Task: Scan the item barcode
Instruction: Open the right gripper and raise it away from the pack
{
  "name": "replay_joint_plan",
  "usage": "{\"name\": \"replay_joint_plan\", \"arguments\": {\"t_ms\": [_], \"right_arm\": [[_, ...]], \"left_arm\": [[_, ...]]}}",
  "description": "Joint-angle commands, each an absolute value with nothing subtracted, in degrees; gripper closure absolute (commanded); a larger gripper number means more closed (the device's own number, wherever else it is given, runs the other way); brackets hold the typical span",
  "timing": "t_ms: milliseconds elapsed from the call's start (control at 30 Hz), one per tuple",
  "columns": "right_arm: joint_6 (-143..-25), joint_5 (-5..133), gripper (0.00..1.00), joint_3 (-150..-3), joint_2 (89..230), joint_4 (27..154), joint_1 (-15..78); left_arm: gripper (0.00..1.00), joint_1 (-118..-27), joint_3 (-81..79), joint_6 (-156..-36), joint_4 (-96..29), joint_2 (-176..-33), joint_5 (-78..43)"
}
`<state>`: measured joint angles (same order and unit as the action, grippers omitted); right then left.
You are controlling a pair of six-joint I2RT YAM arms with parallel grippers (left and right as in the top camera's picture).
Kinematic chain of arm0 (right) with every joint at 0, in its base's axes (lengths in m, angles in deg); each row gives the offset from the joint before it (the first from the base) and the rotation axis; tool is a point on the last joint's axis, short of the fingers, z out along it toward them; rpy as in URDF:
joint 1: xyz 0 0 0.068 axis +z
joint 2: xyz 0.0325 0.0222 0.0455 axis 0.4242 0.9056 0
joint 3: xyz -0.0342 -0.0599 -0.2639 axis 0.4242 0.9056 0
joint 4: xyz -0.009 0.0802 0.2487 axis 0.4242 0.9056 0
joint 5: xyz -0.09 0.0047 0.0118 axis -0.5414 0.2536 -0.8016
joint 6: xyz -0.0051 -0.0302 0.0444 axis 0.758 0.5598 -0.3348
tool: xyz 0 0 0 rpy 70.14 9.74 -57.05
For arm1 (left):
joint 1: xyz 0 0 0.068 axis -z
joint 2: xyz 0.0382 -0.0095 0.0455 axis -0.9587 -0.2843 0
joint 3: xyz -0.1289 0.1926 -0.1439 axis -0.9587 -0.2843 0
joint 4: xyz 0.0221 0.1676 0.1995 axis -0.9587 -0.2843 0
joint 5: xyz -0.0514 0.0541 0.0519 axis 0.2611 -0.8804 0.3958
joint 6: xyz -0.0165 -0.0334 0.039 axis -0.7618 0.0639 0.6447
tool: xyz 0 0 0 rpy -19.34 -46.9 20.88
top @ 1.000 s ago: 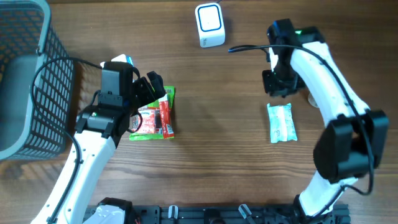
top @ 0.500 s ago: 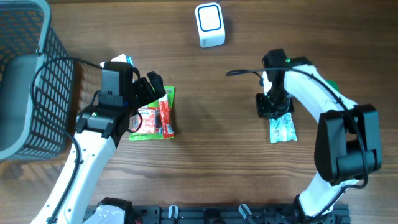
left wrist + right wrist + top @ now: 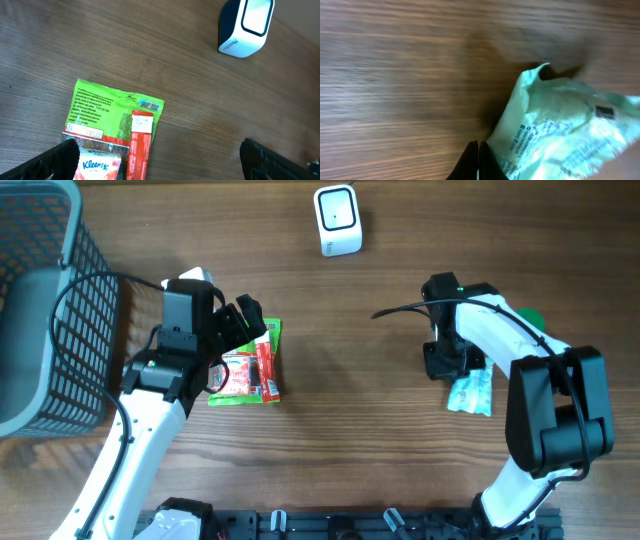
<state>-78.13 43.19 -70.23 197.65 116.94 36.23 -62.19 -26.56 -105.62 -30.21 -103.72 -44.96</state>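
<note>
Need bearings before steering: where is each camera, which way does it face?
Overhead: above the table, looking straight down; both arms show.
Left wrist: looks down past the open left gripper at green packet and scanner.
Right wrist: low, facing pale pouch; shut right gripper at bottom edge.
Shared: overhead and left wrist both show the scanner.

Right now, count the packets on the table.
4: green foil packet, red stick pack and white Kleenex tissue pack piled left; mint plastic packet at the right end effector. Others may be hidden.

Wooden table (image 3: 340,440): scanner (image 3: 337,220), green packets (image 3: 250,370), mesh basket (image 3: 40,310); pale pouch (image 3: 472,392), edge lifted.
</note>
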Motion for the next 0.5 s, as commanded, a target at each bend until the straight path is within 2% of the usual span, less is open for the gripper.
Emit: {"name": "replay_joint_plan", "arguments": {"t_ms": [0,333,467], "right_arm": [[-80.62,35.28,0.96,-69.92,197.96,117.42,35.84],[-85.82,26.25,0.96,-69.92,197.96,119.7,35.84],[-91.59,20.37,0.96,-69.92,197.96,121.64,35.84]], "left_arm": [[0.0,-62.41,-26.52,-104.75,-30.08,-103.66,-45.51],[0.0,-62.41,-26.52,-104.77,-30.08,-103.66,-45.51],[0.0,-62.41,-26.52,-104.77,-30.08,-103.66,-45.51]]}}
